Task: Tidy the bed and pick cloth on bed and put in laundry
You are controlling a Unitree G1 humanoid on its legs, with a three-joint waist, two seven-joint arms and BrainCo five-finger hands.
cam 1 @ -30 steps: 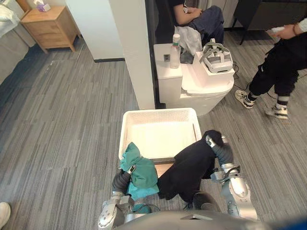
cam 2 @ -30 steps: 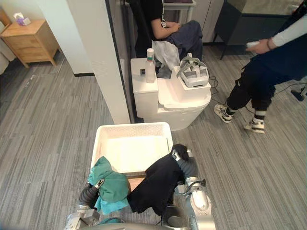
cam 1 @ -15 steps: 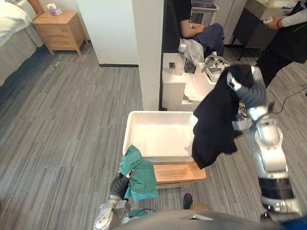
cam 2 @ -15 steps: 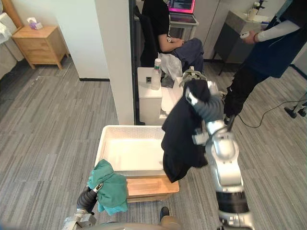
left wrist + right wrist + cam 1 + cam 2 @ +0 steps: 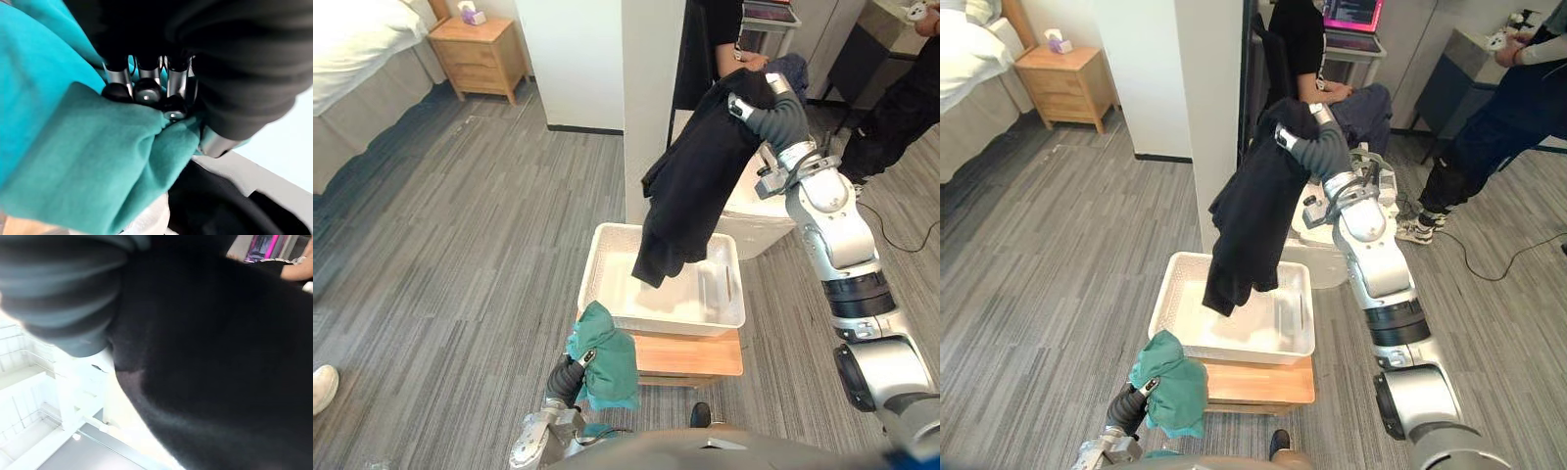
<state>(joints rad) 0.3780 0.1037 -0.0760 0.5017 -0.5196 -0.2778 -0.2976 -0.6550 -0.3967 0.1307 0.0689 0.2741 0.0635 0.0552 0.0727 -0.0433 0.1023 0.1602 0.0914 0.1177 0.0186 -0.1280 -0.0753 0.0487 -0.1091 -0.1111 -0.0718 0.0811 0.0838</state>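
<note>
Step in hand (a judgement): depositing the black cloth (image 5: 690,191) into the white laundry basket (image 5: 599,279), which sits on a low wooden worktop (image 5: 705,354). The hem hangs over the basket interior. The arm should lower until most of the fabric piles inside the rim before release, so nothing drapes over the wall. The teal cloth (image 5: 607,360) should follow.

Nearest, the left robot hand (image 5: 146,81) is curled tight into the teal cloth, just beside the basket's near corner. Farther off, the right robot hand (image 5: 775,110) carries the black cloth high; its fingers are closed on the cloth's top edge.
</note>
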